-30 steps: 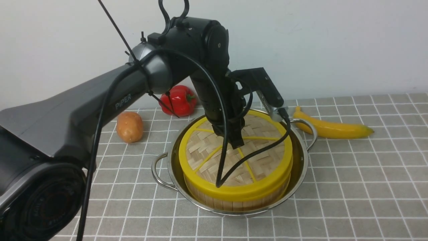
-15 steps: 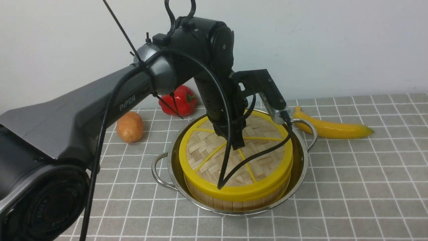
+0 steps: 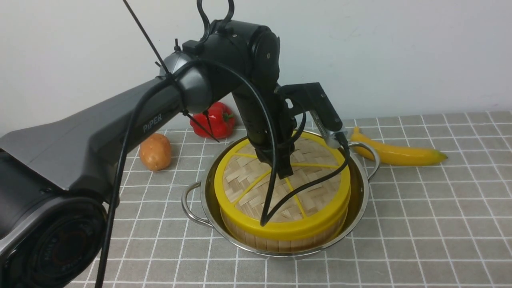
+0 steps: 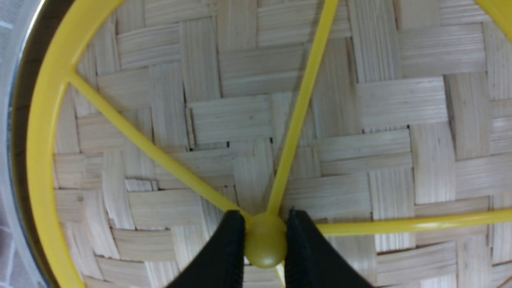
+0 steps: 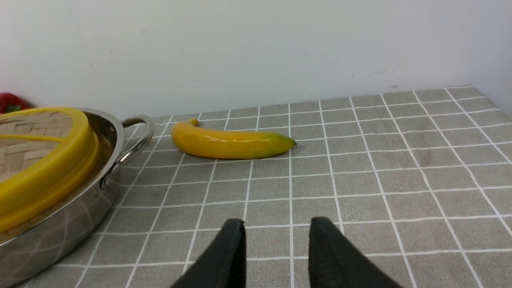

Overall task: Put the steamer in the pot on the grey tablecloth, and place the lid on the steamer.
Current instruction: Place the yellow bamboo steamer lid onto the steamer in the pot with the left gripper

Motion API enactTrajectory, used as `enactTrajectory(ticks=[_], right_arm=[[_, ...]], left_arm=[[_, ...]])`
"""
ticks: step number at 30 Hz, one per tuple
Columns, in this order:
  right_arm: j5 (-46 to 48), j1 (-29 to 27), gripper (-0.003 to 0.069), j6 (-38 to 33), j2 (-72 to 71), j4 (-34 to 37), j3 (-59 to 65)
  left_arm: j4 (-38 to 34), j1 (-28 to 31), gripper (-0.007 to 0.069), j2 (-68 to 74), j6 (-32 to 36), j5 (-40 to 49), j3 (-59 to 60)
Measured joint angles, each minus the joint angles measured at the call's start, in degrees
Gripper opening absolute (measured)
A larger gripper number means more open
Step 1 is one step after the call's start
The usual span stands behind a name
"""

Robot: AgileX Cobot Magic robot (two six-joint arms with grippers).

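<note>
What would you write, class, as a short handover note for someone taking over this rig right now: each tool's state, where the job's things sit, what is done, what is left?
Left tool: shut on the yellow central knob of the flat woven-bamboo lid.
Right tool: open, empty, low over the grey checked tablecloth.
Things: the slatted bamboo steamer sits in the shiny steel pot on the tablecloth; the lid rests on the steamer.
Done: steamer in the pot, lid on top.
Left: release the knob and lift the left arm away.
</note>
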Motion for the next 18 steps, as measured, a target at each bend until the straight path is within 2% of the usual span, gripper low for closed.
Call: enactTrajectory(ticks=[12, 18], right_arm=[[0.0, 0.0, 0.0243, 0.0, 0.0, 0.0, 0.0], [0.0, 0.0, 0.0243, 0.0, 0.0, 0.0, 0.0]], left_arm=[[-1.4, -0.2, 0.0116, -0.1, 0.4, -1.8, 0.0], [0.5, -1.2, 0.0116, 0.0, 0.1, -2.4, 0.0]])
